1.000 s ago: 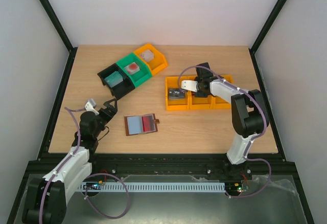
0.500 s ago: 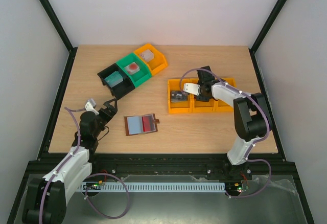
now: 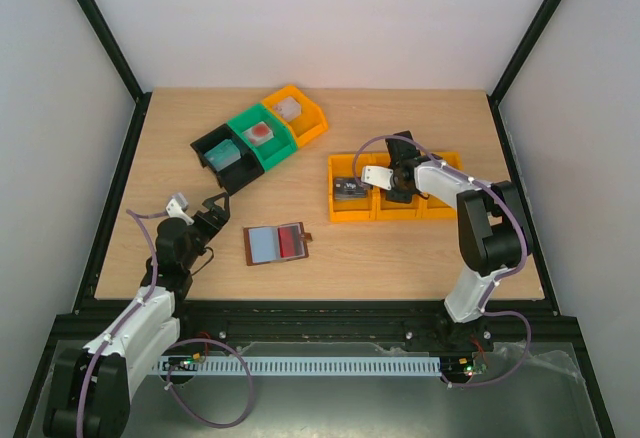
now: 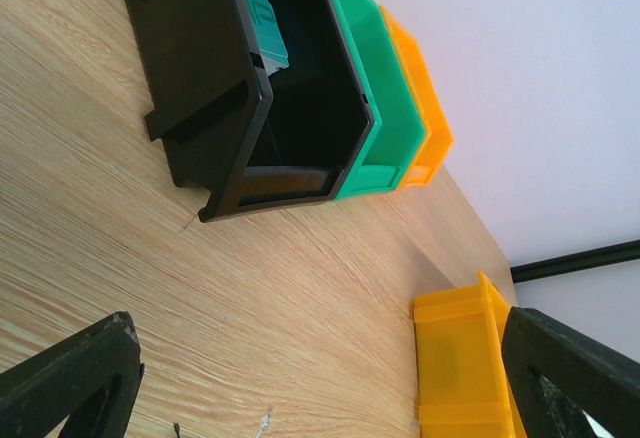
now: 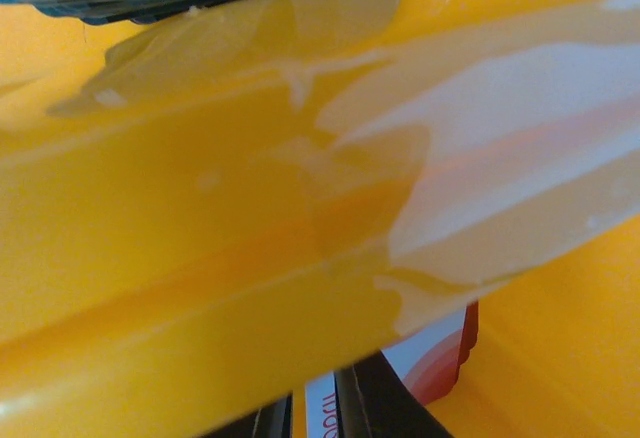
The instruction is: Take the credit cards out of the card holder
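Before you on the left wrist camera: pale wooden tabletop [image 4: 150, 278]; black plastic bin [image 4: 200, 78] holding a teal block [image 4: 265, 33]; green plastic bin [image 4: 365, 88] touching it; orange plastic bin [image 4: 420, 108] beside that; second orange bin [image 4: 465, 368] well apart; left gripper [image 4: 318, 343], black fingers [image 4: 70, 378] spread wide.

Card holder [image 3: 277, 244] lies open on table [image 3: 400, 248], near the front edge, a bit L of centre, w/ one card [image 3: 291, 240] in its R half. L gripper [image 3: 213, 208] sits to the holder's L, near but not touching. Behind the holder, at back-L, is a diagonal bin row [image 3: 272, 156] of 3, running near-L to far-R, one item in each bin. To the holder's R & slightly behind is a straight bin row [image 3: 390, 210] of 3, side by side L to R, w/ a small item [image 3: 346, 186] in its L compartment. R gripper [image 3: 398, 173] is down in the mid compartment. The 2 rows are well apart.
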Controlling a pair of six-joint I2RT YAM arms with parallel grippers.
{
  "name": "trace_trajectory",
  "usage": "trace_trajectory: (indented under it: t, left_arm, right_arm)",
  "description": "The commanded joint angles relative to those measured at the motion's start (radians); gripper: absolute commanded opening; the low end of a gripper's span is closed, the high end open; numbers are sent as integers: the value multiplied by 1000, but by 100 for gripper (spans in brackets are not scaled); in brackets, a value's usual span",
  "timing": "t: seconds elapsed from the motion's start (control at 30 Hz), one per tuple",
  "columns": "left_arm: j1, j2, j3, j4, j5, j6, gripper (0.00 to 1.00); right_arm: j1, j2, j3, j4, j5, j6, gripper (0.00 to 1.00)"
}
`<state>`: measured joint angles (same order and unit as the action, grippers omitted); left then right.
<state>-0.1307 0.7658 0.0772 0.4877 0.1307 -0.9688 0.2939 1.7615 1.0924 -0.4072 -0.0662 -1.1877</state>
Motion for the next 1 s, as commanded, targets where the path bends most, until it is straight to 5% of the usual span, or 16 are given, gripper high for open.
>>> trace_trajectory:
  t: [0.0,0.8,0.9,0.97]
  left_arm:
    - [-4,-9,-17,18,3,10,99]
    - [-4,-9,-16,19,4,10,99]
    - [-7,-10,-15,22,13,13,99]
    - [-10,-14,-11,26,35,15,99]
  right_arm:
    - [-4,-5,-5,-6,35,4,13]
    - [-8,-158,-58,171,94,30,21]
    - [-8,-265,-85,291,33,134,28]
    - [-7,-364,-108,394,-69,228,42]
